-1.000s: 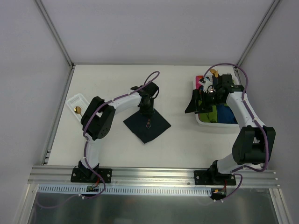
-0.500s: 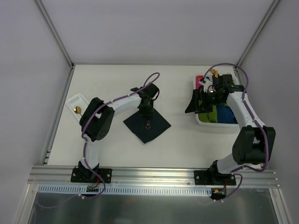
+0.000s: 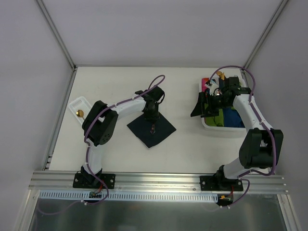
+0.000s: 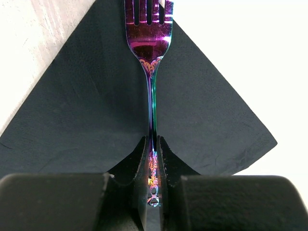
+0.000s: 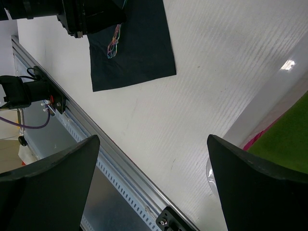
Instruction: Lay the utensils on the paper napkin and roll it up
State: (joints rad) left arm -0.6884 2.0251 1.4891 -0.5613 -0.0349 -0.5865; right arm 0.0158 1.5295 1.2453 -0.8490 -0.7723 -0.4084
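The black paper napkin [image 3: 162, 129] lies as a diamond on the table's middle, also in the left wrist view [image 4: 86, 110] and the right wrist view [image 5: 139, 53]. The fork [image 4: 149, 43], iridescent purple and teal, lies along the napkin, its tines reaching past the far corner; it also shows in the top view [image 3: 153, 127]. My left gripper [image 4: 152, 142] is shut on the fork's handle end, low over the napkin [image 3: 152, 117]. The gold-bowled spoon [image 3: 80, 113] lies in a white tray [image 3: 77, 102] at far left. My right gripper [image 5: 151, 144] is wide open and empty, above the table left of the bin [image 3: 199, 108].
A white bin [image 3: 211, 126] at the right holds green [image 3: 224, 117], blue [image 3: 236, 118] and pink [image 3: 206, 82] rolls; the green one shows in the right wrist view [image 5: 288, 137]. The metal rail [image 5: 125, 183] runs along the table's near edge.
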